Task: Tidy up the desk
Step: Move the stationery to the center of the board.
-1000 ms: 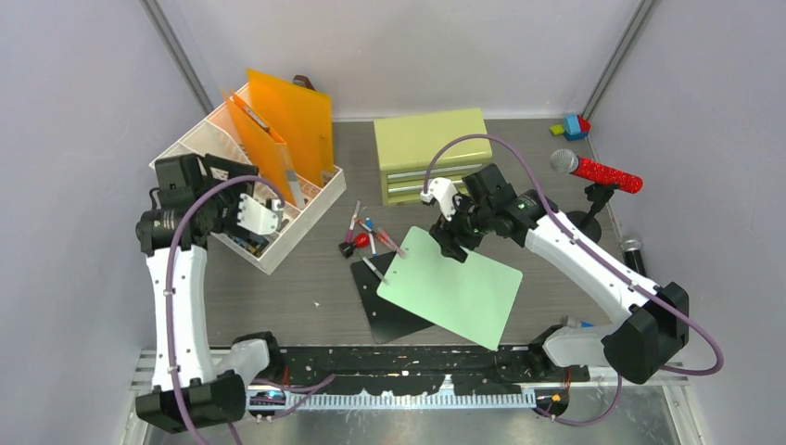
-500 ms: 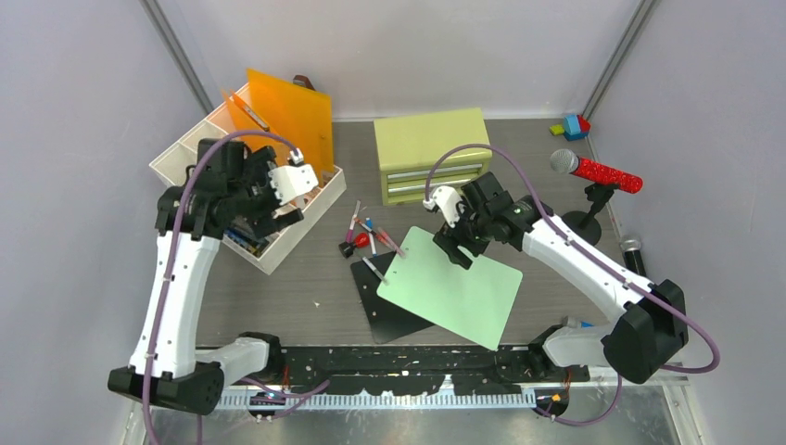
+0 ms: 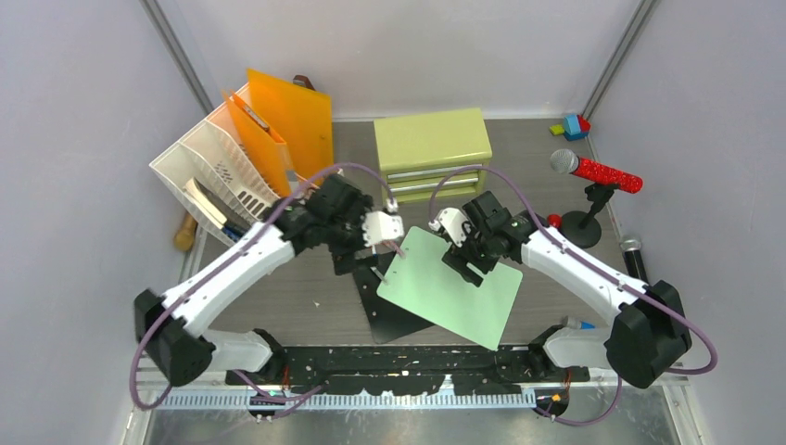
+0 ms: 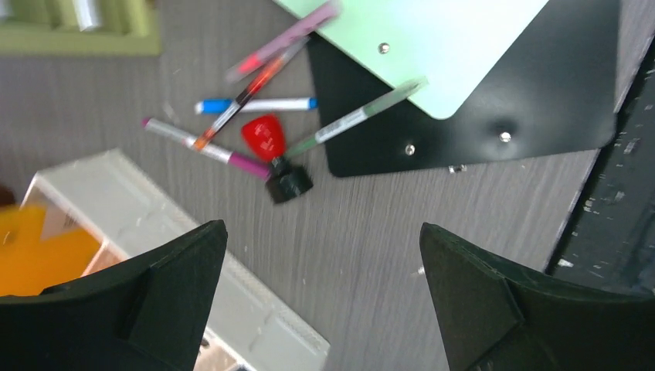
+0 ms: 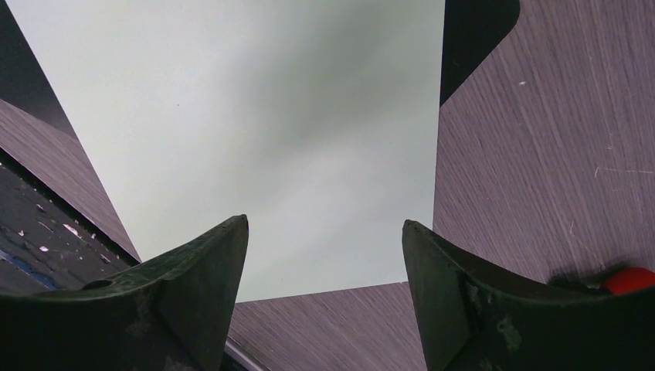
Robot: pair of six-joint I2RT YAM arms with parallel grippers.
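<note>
Nearest ran the black perforated rail [image 3: 408, 360] along the edge of the desk [image 3: 278, 297]. Just beyond it a black sheet [image 3: 394, 317] lay flat on the wood grain, with a pale green sheet [image 3: 454, 292] on top of it.

The right gripper [image 3: 461, 252] hung over the far part of the green sheet, its jaws apart and empty. The left gripper [image 3: 378, 228], just to its left, stood spread wide with nothing between its fingers [image 4: 154, 297].

Below the left gripper lay loose pens. A green pen [image 4: 355, 120] crossed the black sheet's corner. Beside it were a blue-capped marker [image 4: 255, 104], a purple-tipped marker [image 4: 205, 147] and a red cap [image 4: 263, 135].

Farther back and left of the left gripper, a white file organizer [image 3: 209, 158] held orange folders [image 3: 297, 116] upright in its far slots. The things in its near slots were too small to name.

Beyond both grippers stood a yellow-green drawer cabinet [image 3: 431, 139], drawer fronts flush and contents hidden. Well right of the right gripper was a red glitter microphone [image 3: 607, 173].
</note>
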